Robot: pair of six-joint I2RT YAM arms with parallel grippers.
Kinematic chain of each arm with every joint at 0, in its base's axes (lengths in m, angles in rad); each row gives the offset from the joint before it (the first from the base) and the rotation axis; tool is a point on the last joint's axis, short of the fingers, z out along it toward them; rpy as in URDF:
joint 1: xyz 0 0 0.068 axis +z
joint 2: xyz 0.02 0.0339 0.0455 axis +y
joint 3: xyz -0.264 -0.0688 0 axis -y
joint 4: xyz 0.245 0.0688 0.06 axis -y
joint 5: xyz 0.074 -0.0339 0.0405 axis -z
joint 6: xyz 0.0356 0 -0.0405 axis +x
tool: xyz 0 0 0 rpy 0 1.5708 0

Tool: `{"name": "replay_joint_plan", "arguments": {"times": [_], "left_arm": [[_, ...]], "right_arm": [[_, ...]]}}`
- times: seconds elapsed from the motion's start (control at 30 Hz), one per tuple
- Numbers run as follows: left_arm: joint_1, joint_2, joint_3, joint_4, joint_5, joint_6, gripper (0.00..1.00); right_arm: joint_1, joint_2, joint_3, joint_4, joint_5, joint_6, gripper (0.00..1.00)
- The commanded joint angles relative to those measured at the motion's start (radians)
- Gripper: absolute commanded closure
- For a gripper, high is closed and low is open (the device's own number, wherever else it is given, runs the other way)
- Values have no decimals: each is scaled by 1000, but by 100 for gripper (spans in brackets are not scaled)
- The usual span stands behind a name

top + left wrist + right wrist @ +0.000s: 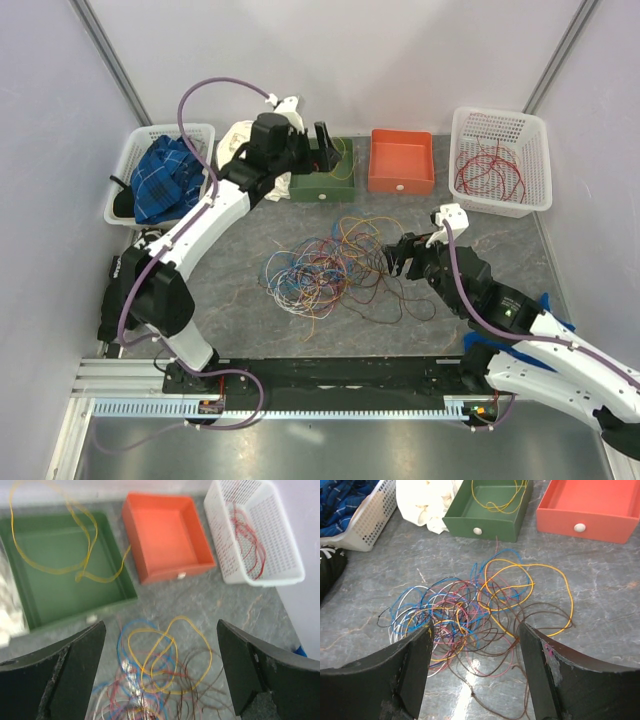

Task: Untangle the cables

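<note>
A tangled heap of thin multicoloured wires (322, 266) is lying in the middle of the grey marbled table (230, 240). Blue, red, white and brown strands are knotting together at its core, while yellow and brown loops are spreading out toward the right.

The right gripper (475, 630) is sitting at the right edge of the heap. Its black fingers are standing wide apart with nothing between them, and whether they are touching any strand I cannot tell. The left gripper (160, 625) is hovering above the far side of the table near the green tray, clear of the heap. Its fingers are also spread wide and holding nothing.

Beyond the heap, a shallow green rectangular tray (345, 187) is holding one loose yellow wire (102, 581). Just beside it on the right, an orange rectangular tray (400, 160) is sitting. Further right, a white plastic mesh basket (535, 150) is holding a few red wires (487, 172). At the far left, another white mesh basket (125, 170) is holding a blue checked cloth (165, 178), and a crumpled white cloth (238, 135) is lying between that basket and the green tray.
</note>
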Motion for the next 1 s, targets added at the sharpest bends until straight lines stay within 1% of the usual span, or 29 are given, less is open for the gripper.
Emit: {"name": "replay_joint_plan", "arguments": {"times": [0.0,0.13,0.17,0.2,0.23,0.27,0.3,0.37,0.4,0.47,0.5,0.6,0.67,0.83,0.97], "left_arm": [[-1,-79,-103,46,-57,-87,0],[-18,-134,-174,44,-80,-124,0],[-49,-151,-195,44,-92,-127,0],[-72,-189,-246,46,-173,-129,0],[-98,-215,-278,47,-215,-139,0],[-153,-237,-312,49,-253,-147,0],[-180,-277,-379,49,-323,-156,0],[-251,-307,-445,38,-375,-196,0],[-266,-326,-509,29,-391,-217,0],[-293,-378,-579,18,-384,-280,0],[-299,-396,-647,19,-373,-302,0],[-317,-453,-776,53,-367,-372,0],[-329,-453,-836,79,-366,-389,0],[-343,-374,-886,104,-366,-397,0],[-363,-294,-907,161,-361,-397,0]], "right_arm": [[6,-25,-20,32,-41,42,24],[6,-23,-39,42,-103,35,24],[6,9,-40,50,-137,25,24],[6,30,-37,49,-160,22,24],[6,56,-36,49,-177,19,25],[6,105,-34,52,-198,16,25],[6,127,-36,53,-218,19,26],[9,164,-46,65,-225,34,26],[11,165,-52,73,-226,37,26],[12,149,-72,85,-226,35,27],[12,138,-79,87,-222,37,27],[14,101,-94,73,-196,28,26],[14,80,-100,66,-174,28,26],[12,55,-100,30,-162,42,26],[12,37,-102,12,-139,49,26]]}}
